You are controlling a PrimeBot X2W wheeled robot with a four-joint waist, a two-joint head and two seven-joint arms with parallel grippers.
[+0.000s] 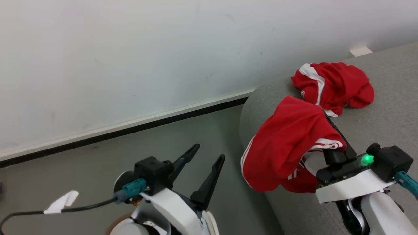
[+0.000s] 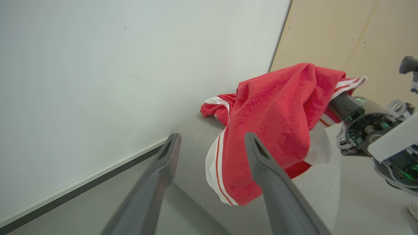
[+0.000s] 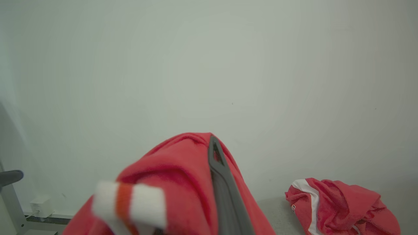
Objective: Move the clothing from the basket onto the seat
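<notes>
One red garment lies on the seat; my right gripper pinches a second garment over its edge, left gripper wide, empty.

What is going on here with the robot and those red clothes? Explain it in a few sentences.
The robot's right claw is shut on a red garment, which hangs draped at the end of the sofa. The left claw is open and empty, over the floor beside the sofa. A second red garment lies crumpled farther back on the sofa.
</notes>
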